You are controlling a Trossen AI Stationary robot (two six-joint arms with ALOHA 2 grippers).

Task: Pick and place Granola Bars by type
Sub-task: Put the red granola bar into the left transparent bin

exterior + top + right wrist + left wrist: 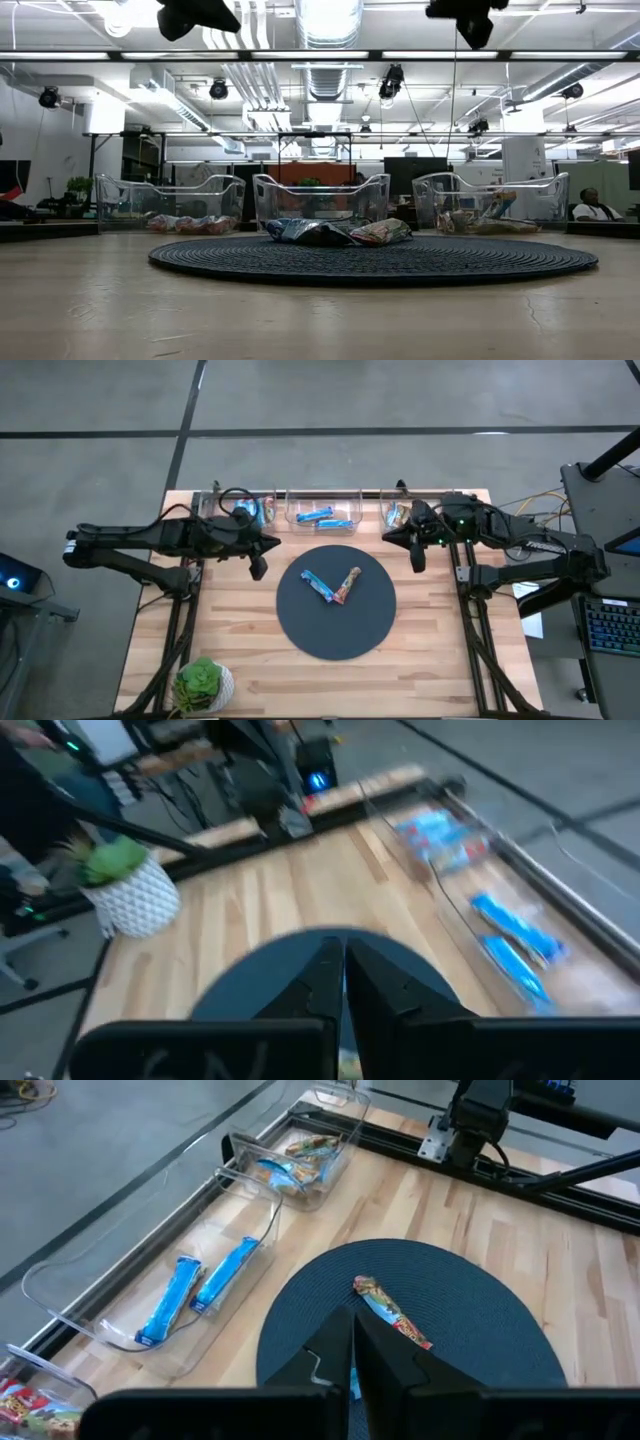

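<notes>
Granola bars (333, 586), two left, lie as a V on the mat (300, 630) centre, between both tools, left tool (259, 568) and right tool (417, 561) pressed together, about equally near.

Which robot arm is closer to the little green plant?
Left. The left gripper hangs over the table's left side, the same side as the plant in the near left corner. The right gripper is across the round mat, farther away.

Both arms are matte black, built of slim tubes and chunky joints. The right arm (520, 545) shows a small green light and white lettering; the left arm (150, 540) trails black cable.
</notes>
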